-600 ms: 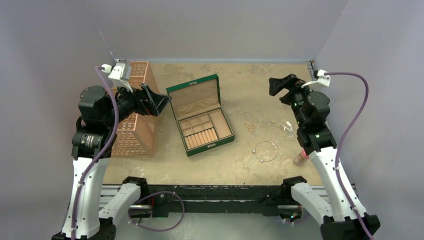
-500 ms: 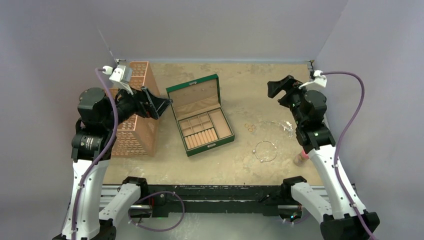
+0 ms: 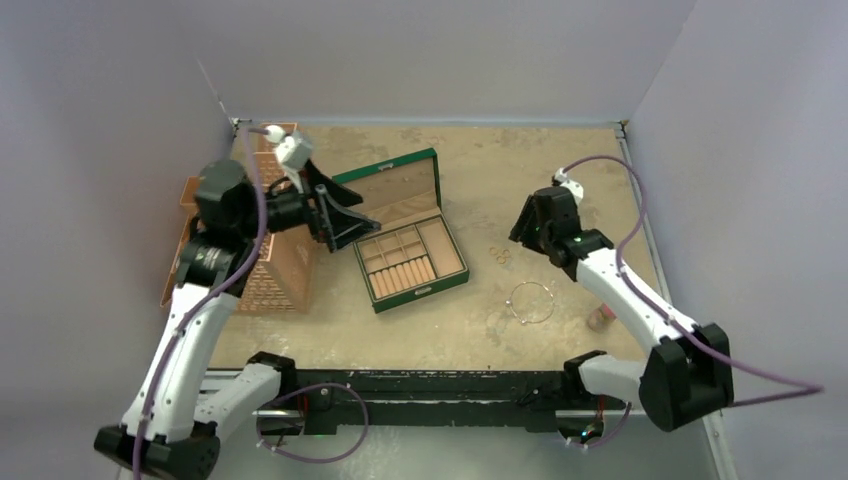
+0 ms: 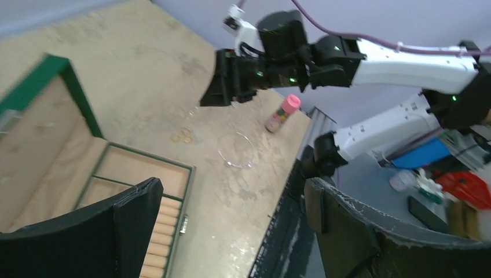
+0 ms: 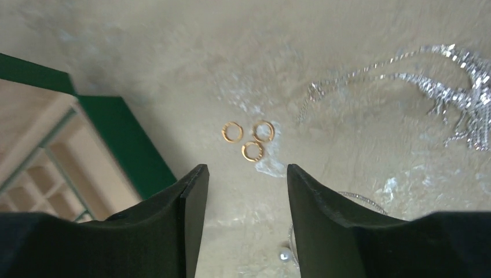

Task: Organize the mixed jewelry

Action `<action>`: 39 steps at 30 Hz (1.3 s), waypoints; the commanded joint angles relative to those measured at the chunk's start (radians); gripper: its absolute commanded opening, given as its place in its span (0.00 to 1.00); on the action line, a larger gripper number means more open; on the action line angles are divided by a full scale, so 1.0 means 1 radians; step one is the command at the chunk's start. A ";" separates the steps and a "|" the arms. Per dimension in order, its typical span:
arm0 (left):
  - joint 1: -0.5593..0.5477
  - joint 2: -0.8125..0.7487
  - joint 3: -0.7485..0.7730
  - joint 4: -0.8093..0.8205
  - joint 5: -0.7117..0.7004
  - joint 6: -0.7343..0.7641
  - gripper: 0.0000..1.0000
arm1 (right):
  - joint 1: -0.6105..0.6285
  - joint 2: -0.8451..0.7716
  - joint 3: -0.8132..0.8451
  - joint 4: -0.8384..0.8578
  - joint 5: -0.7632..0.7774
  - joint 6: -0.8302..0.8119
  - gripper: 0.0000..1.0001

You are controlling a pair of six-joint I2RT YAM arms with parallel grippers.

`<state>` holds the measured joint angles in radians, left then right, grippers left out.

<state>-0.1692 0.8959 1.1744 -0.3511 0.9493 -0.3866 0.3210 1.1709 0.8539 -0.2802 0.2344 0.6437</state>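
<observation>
Three tiny gold rings (image 3: 500,255) lie together on the table right of the green box (image 3: 452,280). My right gripper (image 3: 519,238) hovers just above and right of them, open and empty. In the right wrist view the gold rings (image 5: 249,139) sit just beyond the right gripper (image 5: 246,171). The glittery silver chain (image 5: 440,87) sprawls to their right. A thin silver hoop (image 3: 531,302) with a pearl end lies nearer the front. My left gripper (image 3: 360,215) hangs wide open over the box's lid edge and holds nothing.
The green box (image 4: 69,98) stands open, with tan compartments and ring rolls. A perforated copper bin (image 3: 275,275) stands left of it, under my left arm. A small pink cylinder (image 3: 600,318) lies at the front right, close to the right arm.
My right arm has swung down and left from the back right to hover by the gold rings. My left arm has shifted right, its gripper now over the box lid.
</observation>
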 commanded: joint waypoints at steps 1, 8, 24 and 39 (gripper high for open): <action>-0.190 0.075 -0.025 0.099 -0.128 -0.013 0.92 | 0.031 0.084 -0.029 0.022 0.073 0.076 0.49; -0.304 0.183 -0.050 0.147 -0.245 -0.057 0.80 | 0.055 0.252 -0.005 0.081 0.084 0.075 0.33; -0.340 0.232 -0.182 0.262 -0.271 -0.165 0.77 | 0.057 0.409 0.060 0.158 0.123 0.053 0.24; -0.340 0.231 -0.210 0.251 -0.315 -0.171 0.76 | 0.089 0.515 0.124 0.101 0.116 -0.003 0.24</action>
<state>-0.5056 1.1336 0.9668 -0.1379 0.6521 -0.5423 0.4015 1.6859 0.9333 -0.1551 0.3237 0.6498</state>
